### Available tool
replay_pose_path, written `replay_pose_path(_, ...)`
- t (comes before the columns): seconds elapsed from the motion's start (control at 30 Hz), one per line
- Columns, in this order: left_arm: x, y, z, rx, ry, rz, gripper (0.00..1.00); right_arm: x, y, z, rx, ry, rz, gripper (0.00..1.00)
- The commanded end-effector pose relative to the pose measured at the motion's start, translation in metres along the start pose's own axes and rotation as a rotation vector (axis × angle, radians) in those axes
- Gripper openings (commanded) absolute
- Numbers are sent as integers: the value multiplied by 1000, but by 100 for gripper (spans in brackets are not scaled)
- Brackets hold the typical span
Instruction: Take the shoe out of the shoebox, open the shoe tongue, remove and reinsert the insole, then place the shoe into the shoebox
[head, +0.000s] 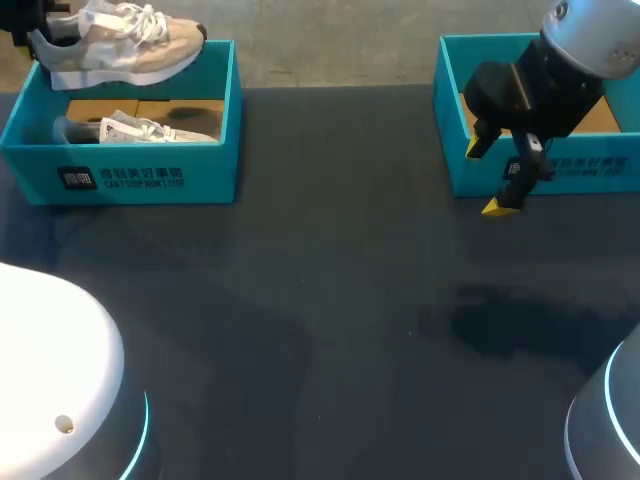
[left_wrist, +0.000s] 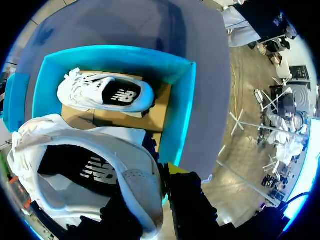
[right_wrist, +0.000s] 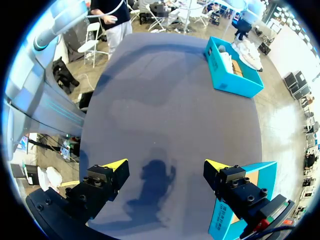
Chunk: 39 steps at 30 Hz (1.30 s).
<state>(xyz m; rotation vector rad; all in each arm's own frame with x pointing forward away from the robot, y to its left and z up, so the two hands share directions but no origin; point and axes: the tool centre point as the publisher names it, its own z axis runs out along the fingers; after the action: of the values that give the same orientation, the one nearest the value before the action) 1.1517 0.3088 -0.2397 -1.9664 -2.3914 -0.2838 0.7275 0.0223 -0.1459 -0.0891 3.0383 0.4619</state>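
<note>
While left hand (left_wrist: 159, 187) holds shoe (head: 120, 45), white-lettered shoebox (head: 120, 180).

Light: even, overhead, moderate. Soft shadow of right gripper (head: 488, 178) on dark table (head: 300, 300); deeper shade inside shoebox (head: 150, 178), far corner.

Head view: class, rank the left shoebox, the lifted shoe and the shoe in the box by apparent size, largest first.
1. left shoebox
2. lifted shoe
3. shoe in the box, partly hidden by the wall, so less sure
</note>
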Motion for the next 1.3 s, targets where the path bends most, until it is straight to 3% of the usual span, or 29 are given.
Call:
replay_pose_path(0.03, -3, 3, 14, -18, 11, -6, 0, -1, 1, 1, 3, 2, 1, 100)
replay_pose_path(0.47, -8, 8, 44, 18, 6, -10, 0, -1, 1, 1, 3, 2, 1, 100)
replay_pose_path(0.93, -23, 18, 74, 11, 31, 11, 0, -1, 1, 1, 3, 2, 1, 100)
replay_pose_path(1.3, -38, 28, 104, 60, 16, -3, 0, -1, 1, 1, 3, 2, 1, 100)
